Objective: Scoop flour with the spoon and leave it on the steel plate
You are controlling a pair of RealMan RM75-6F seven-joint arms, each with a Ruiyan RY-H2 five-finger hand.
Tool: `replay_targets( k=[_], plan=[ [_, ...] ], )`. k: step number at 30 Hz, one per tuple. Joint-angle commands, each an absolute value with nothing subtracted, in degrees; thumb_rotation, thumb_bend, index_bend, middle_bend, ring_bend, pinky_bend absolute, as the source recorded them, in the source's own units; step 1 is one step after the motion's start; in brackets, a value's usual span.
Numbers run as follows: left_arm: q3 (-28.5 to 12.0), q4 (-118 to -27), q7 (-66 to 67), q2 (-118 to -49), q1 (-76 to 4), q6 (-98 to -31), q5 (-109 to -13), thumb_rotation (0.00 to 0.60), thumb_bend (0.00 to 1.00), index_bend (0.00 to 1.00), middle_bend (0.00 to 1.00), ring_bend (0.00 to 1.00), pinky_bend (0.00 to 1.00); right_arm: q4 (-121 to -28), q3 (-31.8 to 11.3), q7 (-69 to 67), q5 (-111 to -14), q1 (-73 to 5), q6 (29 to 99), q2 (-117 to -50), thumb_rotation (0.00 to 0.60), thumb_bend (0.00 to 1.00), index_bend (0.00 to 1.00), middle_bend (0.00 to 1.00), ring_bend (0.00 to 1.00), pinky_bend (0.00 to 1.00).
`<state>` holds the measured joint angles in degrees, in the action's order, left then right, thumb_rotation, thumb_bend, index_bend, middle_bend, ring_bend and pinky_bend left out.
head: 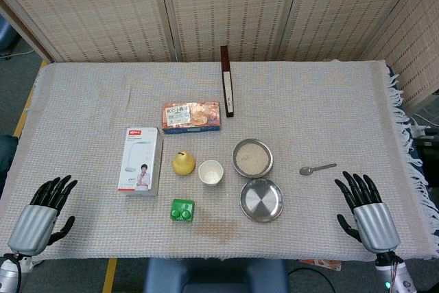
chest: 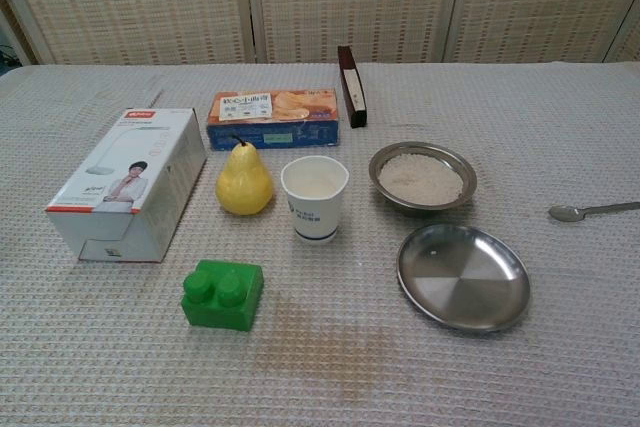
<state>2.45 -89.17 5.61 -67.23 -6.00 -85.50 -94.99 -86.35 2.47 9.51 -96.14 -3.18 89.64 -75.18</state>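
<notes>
A small metal spoon lies on the cloth at the right, bowl to the left. A steel bowl of flour sits mid-table. Just in front of it stands the bare steel plate. My right hand hovers open near the front right edge, a little nearer than the spoon and apart from it. My left hand hovers open at the front left corner, holding nothing. Neither hand shows in the chest view.
Left of the flour bowl stand a paper cup, a yellow pear, a green block and a white lamp box. A biscuit box and a dark slim box lie further back.
</notes>
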Motion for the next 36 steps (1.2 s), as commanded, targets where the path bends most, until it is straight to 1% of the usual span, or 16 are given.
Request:
replay_targets(
  k=[1,4,7,9,12,14,17,23,36],
  plan=[
    [2.42,-89.42,5.54,-67.17,-6.01,-85.23,-94.58,0.600,0.39,0.00,0.00,0.00,0.10,-86.19,2.25,9.74,-95.86,-3.29,89.31,-75.31,0.600,0.23,0.14,0.00,0.00,0.00],
    [2.40,-89.49,5.50,-67.14,-6.02,-85.16,-94.48,0.600,0.39,0.00,0.00,0.00,0.10,-86.15,2.18,9.79,-95.77,-3.33,89.17,-75.37,0.600,0.24,0.15,0.00,0.00,0.00],
    [2.54,-89.72,5.73,-67.03,-5.94,-85.07,-94.42,0.600,0.39,0.00,0.00,0.00,0.10,-85.68,1.49,9.71,-94.36,-4.61,86.34,-75.92,0.600,0.24,0.20,0.00,0.00,0.00],
    [2.61,-89.82,6.05,-67.06,-6.00,-85.03,-94.63,0.600,0.39,0.00,0.00,0.00,0.10,-83.68,-1.67,9.83,-90.68,-8.75,79.73,-77.48,0.600,0.24,0.24,0.00,0.00,0.00],
    [2.77,-90.03,6.12,-67.02,-6.07,-84.64,-94.55,0.600,0.39,0.00,0.00,0.00,0.10,-81.05,-4.65,9.90,-86.17,-12.88,72.75,-79.75,0.600,0.24,0.31,0.00,0.00,0.00],
    [2.77,-90.14,6.23,-66.96,-6.10,-84.47,-94.40,0.600,0.39,0.00,0.00,0.00,0.10,-79.36,-6.08,9.08,-84.14,-15.39,68.94,-81.23,0.600,0.26,0.37,0.00,0.00,0.00],
    [2.70,-90.22,6.20,-66.91,-6.14,-84.46,-94.30,0.600,0.39,0.00,0.00,0.00,0.10,-75.11,-7.40,10.17,-82.89,-18.23,66.15,-84.11,0.600,0.29,0.45,0.00,0.00,0.00],
    [2.69,-90.19,5.95,-66.75,-6.17,-84.16,-93.91,0.600,0.39,0.00,0.00,0.00,0.10,-69.20,-8.35,11.93,-79.95,-21.31,62.17,-87.83,0.600,0.29,0.47,0.00,0.00,0.00],
    [2.61,-90.25,6.41,-66.94,-6.53,-83.04,-93.06,0.600,0.39,0.00,0.00,0.00,0.10,-60.64,-9.14,12.81,-74.80,-24.98,56.02,-90.83,0.600,0.30,0.48,0.00,0.00,0.00]
  ],
)
